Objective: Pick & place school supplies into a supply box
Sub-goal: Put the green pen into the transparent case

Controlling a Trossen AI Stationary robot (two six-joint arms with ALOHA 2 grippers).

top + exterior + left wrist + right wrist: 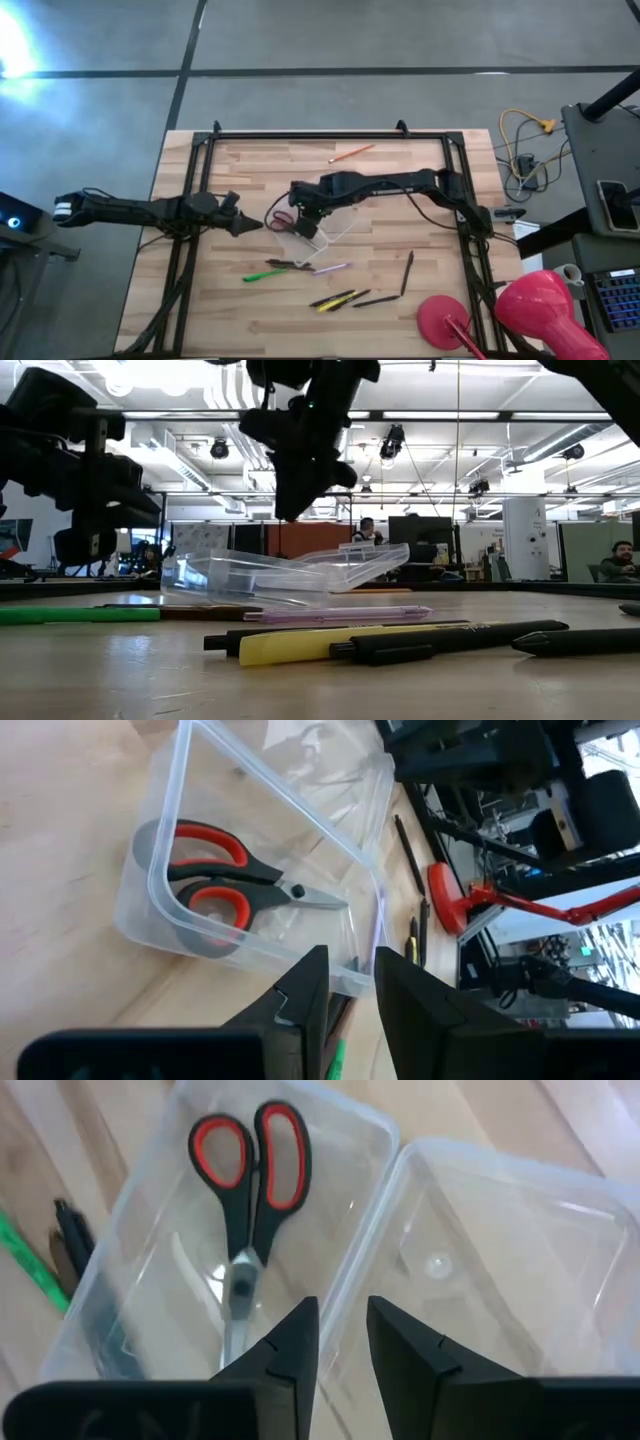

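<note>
Scissors (250, 1190) already lie inside the supply box (300, 237); the right gripper (343, 1345), slightly spread and empty, hovers above it and should lift clear before reaching for the pens (340, 298) on the table (250, 320).

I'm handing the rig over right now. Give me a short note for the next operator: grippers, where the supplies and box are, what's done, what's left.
Right gripper: slightly open, empty, hovering over the supply box, above the rim between box and hinged lid.
Left gripper: slightly open, empty, beside the box's near corner.
Done: scissors lie inside the box.
Left: orange pencil at the far edge of the table; green pen, lilac pen, yellow pen and dark pens lie near the front, all outside the box.
</note>
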